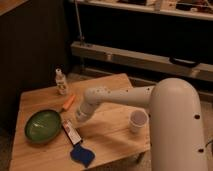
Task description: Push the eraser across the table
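The eraser (70,132) is a slim bar with a white top, a red patch and dark edges. It lies on the light wooden table (107,131), just right of the green pan (43,125). My white arm reaches in from the right across the table. The gripper (78,120) is at the end of the arm, low over the table, just above and right of the eraser's far end.
A small white bottle (61,82) stands at the back left. The green pan's orange handle points to the back right. A blue wavy sponge pad (82,156) lies near the front edge. A white cup (138,120) stands on the right, under my arm.
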Tool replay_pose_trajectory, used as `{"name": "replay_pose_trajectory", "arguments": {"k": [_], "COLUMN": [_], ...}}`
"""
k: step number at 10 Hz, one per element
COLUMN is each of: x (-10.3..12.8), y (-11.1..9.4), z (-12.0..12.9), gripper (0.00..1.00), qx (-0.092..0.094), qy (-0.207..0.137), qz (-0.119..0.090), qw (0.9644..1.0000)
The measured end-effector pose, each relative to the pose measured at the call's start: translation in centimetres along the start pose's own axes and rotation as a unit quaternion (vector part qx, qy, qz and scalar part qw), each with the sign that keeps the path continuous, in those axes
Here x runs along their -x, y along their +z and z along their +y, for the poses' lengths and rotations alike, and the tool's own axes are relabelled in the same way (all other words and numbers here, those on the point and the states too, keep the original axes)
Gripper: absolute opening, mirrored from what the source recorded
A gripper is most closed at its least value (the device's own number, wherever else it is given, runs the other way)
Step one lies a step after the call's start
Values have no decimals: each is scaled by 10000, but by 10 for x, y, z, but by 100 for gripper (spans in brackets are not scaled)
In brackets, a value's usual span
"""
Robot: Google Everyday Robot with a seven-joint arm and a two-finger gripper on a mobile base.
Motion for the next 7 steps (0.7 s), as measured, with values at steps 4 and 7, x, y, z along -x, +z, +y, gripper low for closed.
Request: {"name": "replay_pose_trajectory", "arguments": {"k": [4, 7], "x": [-6, -7], "y": [16, 22], "z": [40, 50], "gripper": [7, 7], "qx": [133, 92], "qy": [-445, -555], "qz": [227, 319], "qw": [9987, 9979]}}
